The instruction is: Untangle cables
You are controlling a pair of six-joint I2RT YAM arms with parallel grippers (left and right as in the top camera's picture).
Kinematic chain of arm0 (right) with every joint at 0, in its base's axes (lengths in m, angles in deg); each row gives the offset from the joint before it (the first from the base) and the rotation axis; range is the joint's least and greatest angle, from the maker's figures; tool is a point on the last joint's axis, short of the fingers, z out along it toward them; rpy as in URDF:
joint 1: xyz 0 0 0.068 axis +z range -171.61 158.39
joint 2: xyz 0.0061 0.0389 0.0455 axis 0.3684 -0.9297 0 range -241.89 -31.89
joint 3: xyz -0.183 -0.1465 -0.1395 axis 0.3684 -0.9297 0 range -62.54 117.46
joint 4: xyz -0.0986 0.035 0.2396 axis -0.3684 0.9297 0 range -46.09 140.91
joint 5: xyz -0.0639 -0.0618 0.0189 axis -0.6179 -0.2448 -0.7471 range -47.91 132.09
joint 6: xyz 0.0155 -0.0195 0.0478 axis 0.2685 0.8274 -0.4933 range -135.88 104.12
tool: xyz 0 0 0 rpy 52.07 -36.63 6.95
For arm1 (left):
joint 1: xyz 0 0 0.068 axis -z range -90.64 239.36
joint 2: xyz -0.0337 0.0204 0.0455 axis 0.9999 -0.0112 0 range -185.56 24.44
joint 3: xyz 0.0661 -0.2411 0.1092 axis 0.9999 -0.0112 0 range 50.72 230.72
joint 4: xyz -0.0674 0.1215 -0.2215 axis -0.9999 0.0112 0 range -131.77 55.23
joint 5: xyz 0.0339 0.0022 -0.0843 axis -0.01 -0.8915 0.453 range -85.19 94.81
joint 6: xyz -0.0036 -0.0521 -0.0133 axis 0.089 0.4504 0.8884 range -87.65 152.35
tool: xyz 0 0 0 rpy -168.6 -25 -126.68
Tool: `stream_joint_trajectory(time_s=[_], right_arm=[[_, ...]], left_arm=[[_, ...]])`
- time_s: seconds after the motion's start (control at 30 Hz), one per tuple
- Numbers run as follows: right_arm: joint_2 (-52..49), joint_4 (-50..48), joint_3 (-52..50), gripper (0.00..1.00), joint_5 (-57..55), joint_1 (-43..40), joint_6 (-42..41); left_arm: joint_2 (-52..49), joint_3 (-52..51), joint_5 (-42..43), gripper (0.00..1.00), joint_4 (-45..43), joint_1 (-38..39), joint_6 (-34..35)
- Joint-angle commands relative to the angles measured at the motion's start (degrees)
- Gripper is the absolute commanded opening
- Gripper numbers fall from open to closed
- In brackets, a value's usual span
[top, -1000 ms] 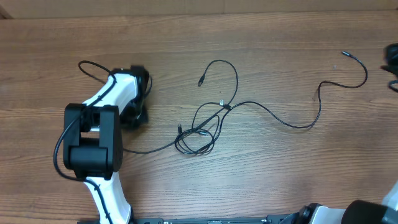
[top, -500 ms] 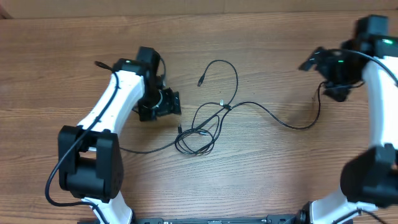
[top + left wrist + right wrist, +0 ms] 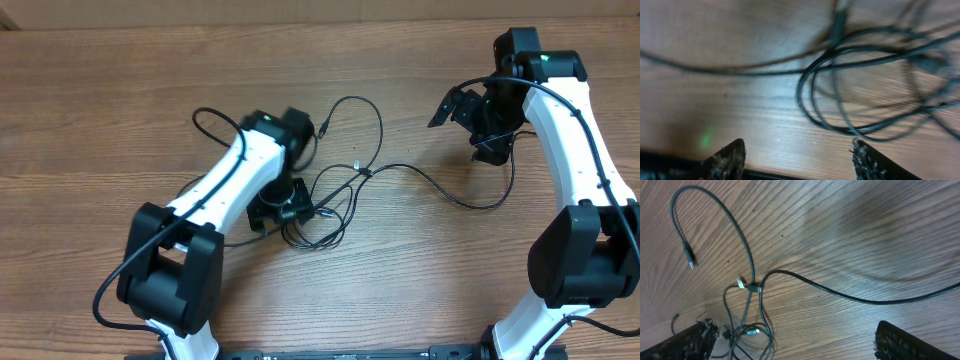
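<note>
The cables (image 3: 345, 190) are thin black cords tangled at mid-table. One loop arcs up to a small plug (image 3: 323, 130). A long strand (image 3: 470, 203) runs right and slips under the right arm. My left gripper (image 3: 283, 208) hangs open right over the tangle's left edge. In the left wrist view the coiled cables (image 3: 840, 95) lie just ahead of the left gripper (image 3: 797, 160), with bare wood between its fingers. My right gripper (image 3: 465, 130) hovers open, right of the loop. In its wrist view the cables (image 3: 754, 286) lie ahead of the right gripper (image 3: 795, 342), which holds nothing.
The wooden table (image 3: 420, 280) stretches around the cords. The left arm (image 3: 215, 190) crosses the left half, trailing its own thick wire (image 3: 205, 118). The right arm (image 3: 580, 150) stands along the right edge.
The left arm swung right, from the table's left side onto the tangle, and its jaws opened. The right arm came into view and moved left toward the loop, jaws wide.
</note>
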Motion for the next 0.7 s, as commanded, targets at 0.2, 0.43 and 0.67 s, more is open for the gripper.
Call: stream_joint_trajectory(time_s=[0.2, 0.43, 0.67], right_arm=[[-0.1, -0.1, 0.6, 1.0, -0.1, 3.5, 3.4], [-0.1, -0.3, 0.5, 1.0, -0.1, 5.2, 3.4], [-0.1, 0.6, -0.2, 1.0, 1.9, 5.5, 3.4]], left_arm=[[0.3, -5.7, -4.0, 0.59, -6.4, 4.8, 11.7], [0.3, -7.8, -6.6, 0.37, -10.8, 6.4, 12.5], [0.3, -13.2, -6.9, 0.04, -10.8, 6.5, 14.8]])
